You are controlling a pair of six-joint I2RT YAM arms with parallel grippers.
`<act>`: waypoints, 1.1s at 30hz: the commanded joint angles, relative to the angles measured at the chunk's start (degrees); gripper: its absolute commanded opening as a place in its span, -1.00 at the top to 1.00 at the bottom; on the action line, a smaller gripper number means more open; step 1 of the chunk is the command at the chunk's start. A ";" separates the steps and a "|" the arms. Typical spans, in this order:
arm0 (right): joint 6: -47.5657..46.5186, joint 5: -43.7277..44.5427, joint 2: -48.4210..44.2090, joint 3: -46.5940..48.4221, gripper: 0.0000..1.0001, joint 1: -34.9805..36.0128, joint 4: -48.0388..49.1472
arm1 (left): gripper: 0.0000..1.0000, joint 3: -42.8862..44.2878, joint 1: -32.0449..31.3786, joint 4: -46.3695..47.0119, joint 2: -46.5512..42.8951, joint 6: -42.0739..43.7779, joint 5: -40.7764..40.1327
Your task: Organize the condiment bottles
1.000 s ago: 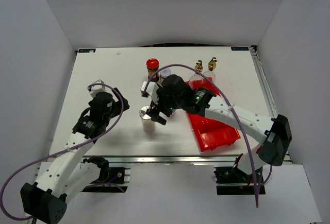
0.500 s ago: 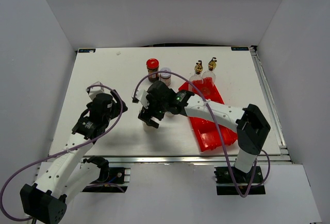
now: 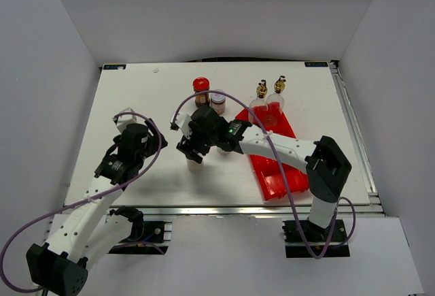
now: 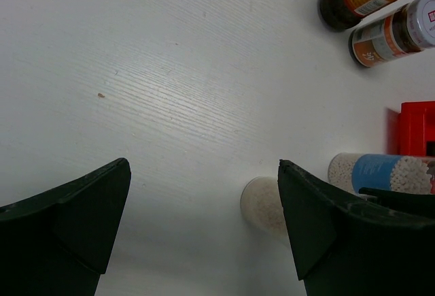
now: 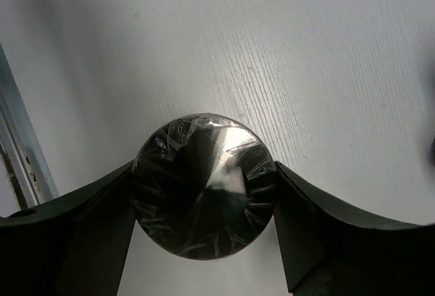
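My right gripper is shut on a silver-topped shaker, one finger pressed to each side of its shiny cap. From above, only the shaker's pale lower body shows under that gripper. The red-lidded jar and grey-lidded jar stand behind it. Two gold-stoppered glass bottles stand at the red bin's far end. My left gripper is open over bare table. Its view shows a pale shaker and a blue-labelled one.
The long red bin lies slanted right of centre, partly under my right arm. The left arm rests over the table's left half. White walls enclose the table on three sides.
My right gripper has shifted left and down over the shaker and closed from wide open onto its cap. The left arm has stayed put.
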 commanded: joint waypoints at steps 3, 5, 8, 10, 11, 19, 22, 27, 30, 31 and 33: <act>1.39 1.00 -0.41 2.14 0.34 0.30 0.62 | -0.96 1.30 -0.13 0.21 -1.11 -0.26 -1.12; 2.09 0.30 -2.51 2.05 0.71 0.65 -0.43 | -0.96 1.13 -0.13 0.73 -1.11 -0.52 -1.12; 4.55 -0.94 -8.22 -0.66 0.84 0.83 -0.61 | -0.96 0.52 -0.13 2.31 -1.02 -0.88 -0.51; 6.04 -0.94 -14.26 -4.79 0.94 0.74 -0.35 | -0.96 0.16 -0.22 3.89 -0.93 -1.23 0.11; 7.35 0.80 -16.21 -6.29 0.96 0.74 -0.61 | -0.96 -0.10 -0.13 4.33 -0.67 -1.23 0.37; 18.96 16.45 -33.89 -16.66 1.00 -4.87 -9.22 | -0.96 -1.33 -0.22 11.63 2.58 -0.88 4.41; 21.78 18.92 -39.69 -19.21 1.00 -9.61 -10.10 | -0.96 -1.33 -0.22 13.04 4.51 -0.18 5.03; 23.54 21.03 -44.88 -21.77 1.00 -19.88 -10.02 | -0.96 -1.59 -0.31 16.28 6.54 0.35 7.57; 23.72 22.09 -43.84 -22.73 1.00 -25.16 -9.84 | -0.96 -1.95 -0.31 18.75 7.85 0.35 8.63; 23.89 22.09 -43.48 -23.17 1.00 -26.40 -8.88 | -0.96 -1.34 -0.31 18.93 8.90 0.53 8.89; 23.63 21.48 -42.17 -24.93 1.00 -29.21 -6.95 | -0.96 -0.72 -0.31 18.93 9.88 0.97 9.07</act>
